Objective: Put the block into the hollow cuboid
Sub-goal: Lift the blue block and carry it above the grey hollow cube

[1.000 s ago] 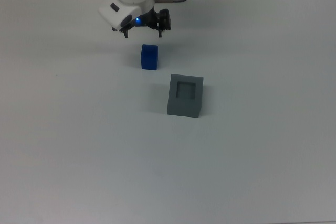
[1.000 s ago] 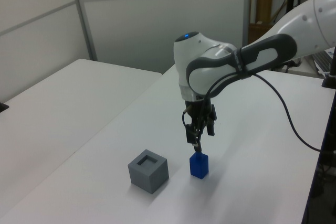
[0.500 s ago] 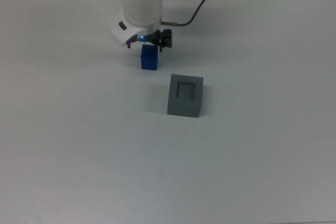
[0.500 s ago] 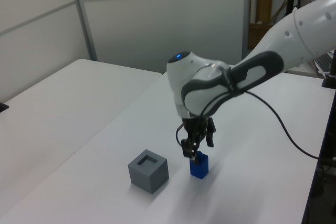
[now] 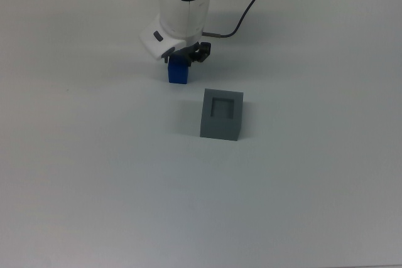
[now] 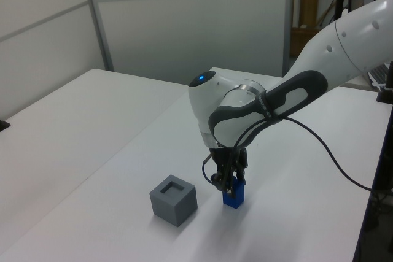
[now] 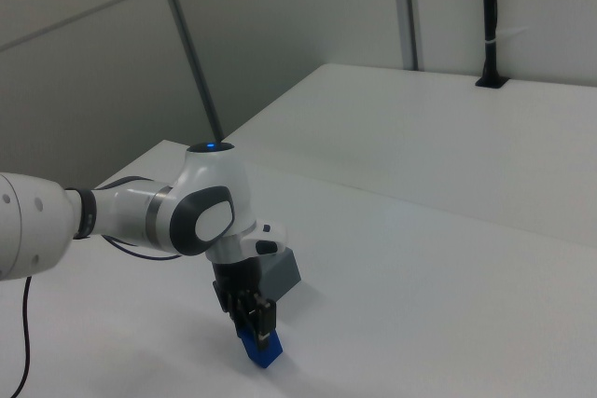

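In the top view, the arm (image 5: 182,4) enters from the upper edge and its white wrist housing covers most of the gripper (image 5: 178,62); only dark finger parts protrude at the housing's lower rim. The block (image 5: 178,74) stands on the white table (image 5: 94,174) directly under the wrist, with its upper part hidden by the housing and only its lower blue face exposed. The hollow cuboid (image 5: 221,115) sits near the block, toward the top view's lower right, apart from it, with the square recess in its top face fully visible and empty. In the left view, the gripper (image 6: 228,183) points down over the block (image 6: 233,197), and the dark fingers straddle the block's upper portion, hiding its top; whether the pads press the sides cannot be determined. The hollow cuboid (image 6: 173,200) stands just beside the block, on the left view's left, without contact, and the arm is cut off at the left view's right edge. In the right view, the gripper (image 7: 256,319) reaches down onto the block (image 7: 261,346), of which only the lower blue part shows below the fingers. The hollow cuboid (image 7: 277,274) lies behind the block and is largely blocked by the wrist; its recess is not visible. The finger opening is narrow, about the block's width, but a firm clamp cannot be confirmed.
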You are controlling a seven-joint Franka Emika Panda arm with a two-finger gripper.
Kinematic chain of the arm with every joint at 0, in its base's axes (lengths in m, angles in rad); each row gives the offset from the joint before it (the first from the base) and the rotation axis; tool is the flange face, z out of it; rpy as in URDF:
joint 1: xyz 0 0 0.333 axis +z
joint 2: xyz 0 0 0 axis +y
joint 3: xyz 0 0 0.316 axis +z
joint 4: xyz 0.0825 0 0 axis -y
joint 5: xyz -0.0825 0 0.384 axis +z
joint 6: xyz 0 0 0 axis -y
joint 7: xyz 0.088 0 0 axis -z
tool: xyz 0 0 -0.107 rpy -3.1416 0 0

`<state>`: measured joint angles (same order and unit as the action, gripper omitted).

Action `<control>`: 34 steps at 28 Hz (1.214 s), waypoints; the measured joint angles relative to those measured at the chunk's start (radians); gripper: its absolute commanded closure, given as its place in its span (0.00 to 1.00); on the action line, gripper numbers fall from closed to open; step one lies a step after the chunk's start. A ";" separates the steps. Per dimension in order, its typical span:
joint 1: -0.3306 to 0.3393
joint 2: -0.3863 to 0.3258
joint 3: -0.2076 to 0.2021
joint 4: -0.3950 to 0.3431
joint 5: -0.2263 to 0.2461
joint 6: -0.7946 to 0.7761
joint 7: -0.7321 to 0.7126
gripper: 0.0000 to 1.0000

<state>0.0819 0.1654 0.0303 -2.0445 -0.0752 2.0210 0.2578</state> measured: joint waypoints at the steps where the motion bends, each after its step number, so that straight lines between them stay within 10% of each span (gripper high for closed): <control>1: 0.000 0.000 0.000 0.002 0.000 0.000 0.000 0.59; 10: -0.001 -0.001 -0.002 0.069 -0.009 -0.039 -0.042 0.60; 21: -0.010 0.004 -0.008 0.366 -0.007 -0.210 -0.158 0.59; 34: 0.062 0.181 -0.001 0.517 -0.006 -0.192 0.000 0.59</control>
<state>0.1444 0.3465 0.0296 -1.5271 -0.0816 1.8291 0.2582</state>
